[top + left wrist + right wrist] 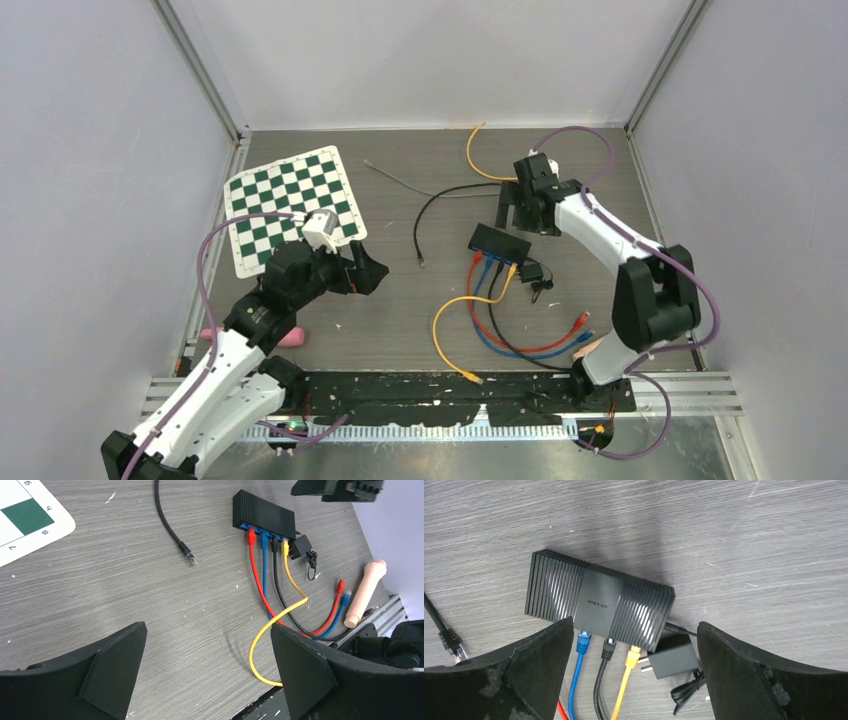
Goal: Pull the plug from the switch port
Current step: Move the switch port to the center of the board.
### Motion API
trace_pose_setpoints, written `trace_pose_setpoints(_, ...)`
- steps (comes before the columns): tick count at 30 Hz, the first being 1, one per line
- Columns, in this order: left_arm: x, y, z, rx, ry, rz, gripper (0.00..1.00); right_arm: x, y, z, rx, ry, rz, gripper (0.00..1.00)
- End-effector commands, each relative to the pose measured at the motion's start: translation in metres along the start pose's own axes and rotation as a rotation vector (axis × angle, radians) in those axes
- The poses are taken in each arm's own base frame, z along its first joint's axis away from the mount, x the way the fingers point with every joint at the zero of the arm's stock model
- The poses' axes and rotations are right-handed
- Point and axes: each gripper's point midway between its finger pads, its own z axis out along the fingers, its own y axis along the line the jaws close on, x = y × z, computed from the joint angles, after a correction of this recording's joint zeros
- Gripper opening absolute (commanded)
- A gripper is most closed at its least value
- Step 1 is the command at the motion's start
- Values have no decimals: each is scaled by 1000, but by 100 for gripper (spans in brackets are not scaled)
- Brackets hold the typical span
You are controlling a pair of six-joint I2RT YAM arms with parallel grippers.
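Under the left pincer (368, 270) and the right pincer (522, 220), a grey wood-grain surface (400, 320). Off to the left of the left pincer, a green-and-white chessboard mat (290, 205). Left pincer: spread wide, gripping nothing, pointed across toward the switch (599, 602). Right pincer: spread wide as well, gripping nothing, hanging over that black switch. Directly below the right pincer, framed between its fingers in the wrist view, the switch flat on the surface. Plugged side by side into its near face: red cable (251, 539), blue cable (263, 540), black cable (274, 544), yellow cable (285, 547). Close by one finger of the right pincer, touching the switch's end, a small black power adapter (669, 662). Between the two pincers, well apart from the switch, a loose black plug (189, 557), flat on the surface, out of any port.
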Motion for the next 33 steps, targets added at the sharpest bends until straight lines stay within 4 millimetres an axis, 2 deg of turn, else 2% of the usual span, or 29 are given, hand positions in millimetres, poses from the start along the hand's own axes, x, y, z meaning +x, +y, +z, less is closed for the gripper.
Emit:
trace_pose_setpoints(1, -5, 9, -7, -40, -45, 19, 100, -26, 29, 15, -101, 18, 17, 100)
trace_pose_setpoints(7, -1, 15, -7, -72, -2, 50, 100, -30, 46, 46, -162, 99, -63, 100)
trace_pose_setpoints(12, -1, 21, -7, -109, 4, 54, 100, -18, 62, 62, -249, 178, -114, 99)
trace_pose_setpoints(20, -3, 25, -2, -136, 18, 68, 100, 8, 70, 74, -334, 255, -178, 97)
trace_pose_setpoints(29, -8, 31, 7, -172, 35, 101, 100, 41, 80, 62, -432, 313, -291, 95)
trace_pose_setpoints(33, -8, 32, 13, -179, 41, 97, 99, 57, 93, 52, -467, 315, -370, 94)
